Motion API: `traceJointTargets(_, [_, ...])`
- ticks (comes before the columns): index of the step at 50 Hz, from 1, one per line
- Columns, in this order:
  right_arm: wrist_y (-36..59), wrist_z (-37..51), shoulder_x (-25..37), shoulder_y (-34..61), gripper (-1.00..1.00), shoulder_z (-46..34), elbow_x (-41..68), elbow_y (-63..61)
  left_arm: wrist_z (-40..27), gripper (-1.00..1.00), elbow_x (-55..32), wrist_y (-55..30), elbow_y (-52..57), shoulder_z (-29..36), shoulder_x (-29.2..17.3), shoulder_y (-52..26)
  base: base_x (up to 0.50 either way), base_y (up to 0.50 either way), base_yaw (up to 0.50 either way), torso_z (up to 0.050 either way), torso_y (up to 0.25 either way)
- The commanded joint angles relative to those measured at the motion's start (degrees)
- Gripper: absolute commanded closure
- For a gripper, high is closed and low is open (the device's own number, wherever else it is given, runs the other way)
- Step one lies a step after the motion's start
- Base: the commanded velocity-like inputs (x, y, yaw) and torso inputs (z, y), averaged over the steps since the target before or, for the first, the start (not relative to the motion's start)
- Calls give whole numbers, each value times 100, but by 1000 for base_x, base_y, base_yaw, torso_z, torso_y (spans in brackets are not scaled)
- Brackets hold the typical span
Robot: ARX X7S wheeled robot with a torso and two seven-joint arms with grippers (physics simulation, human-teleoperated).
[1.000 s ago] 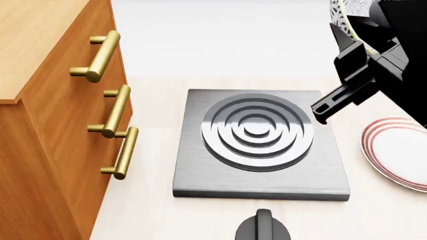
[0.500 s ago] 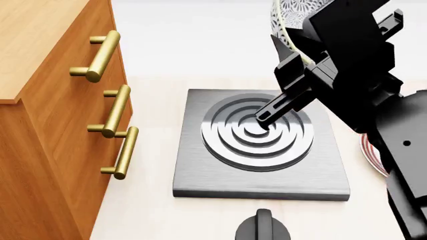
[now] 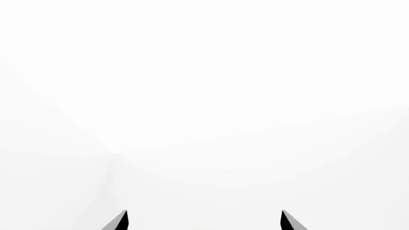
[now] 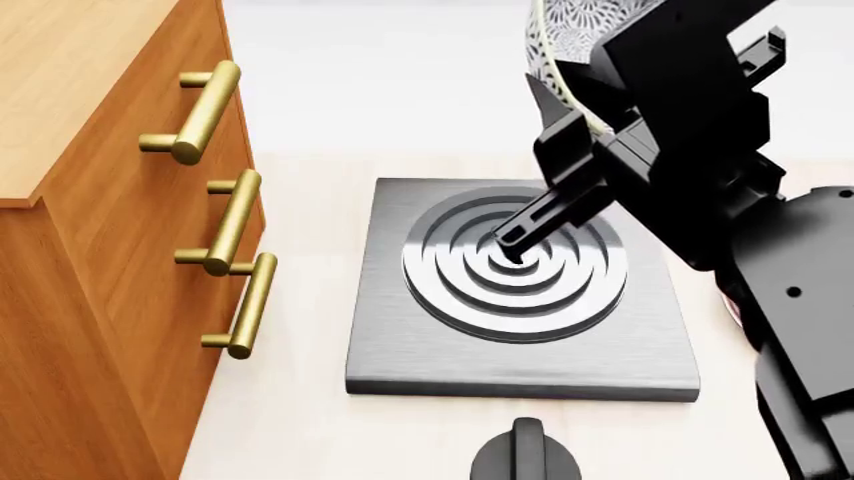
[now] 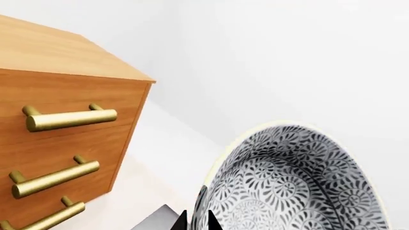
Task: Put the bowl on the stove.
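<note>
Bowl held above the stove

The bowl is held over the stove, flanked left by drawers; a knob is set before it.

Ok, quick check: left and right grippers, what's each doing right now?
Left gripper: open, holding nothing.
Right gripper: shut on the bowl rim, held above the stove.

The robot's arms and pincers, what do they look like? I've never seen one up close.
The right arm is matt black, built of blocky, angular housings with small round fastener dots. Its right pincer ends in flat, black, bar-like fingers. Of the left pincer only two dark, pointed fingertips show. No cables or markings are visible.
</note>
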Motion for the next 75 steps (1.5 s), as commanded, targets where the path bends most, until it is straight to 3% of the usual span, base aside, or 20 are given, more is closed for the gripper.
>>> traceJointTargets(1, [-271,-127,-238,168,100,120,-264,411,255,-100,109,135,-95,65,222,-142,0,0,0,0,0])
traceJointTargets(14, [-1502,-521,-882,686,100,-330,-781,2567,329,-100,140,71,-100,248,339,-303,0,0,0,0,0])
traceJointTargets(22, [-2976,-844,-1688,1437,100,-537,-1143,5275,347,-100,130,42,-105,303,371,-367,0,0,0,0,1])
traceJointTargets(27, [-4453,-1138,-2408,2344,100,-597,-1352,8125,355,-100,108,24,-102,317,365,-404,0,0,0,0,0])
traceJointTargets(47, [-3699,-1283,-2713,2382,100,-387,-2457,8174,414,-100,88,34,-137,387,409,-485,0,0,0,0,1])
traceJointTargets(75, [-3027,-1386,-2865,2333,100,-646,-2575,8174,421,-100,134,-79,-137,500,489,-578,0,0,0,0,0])
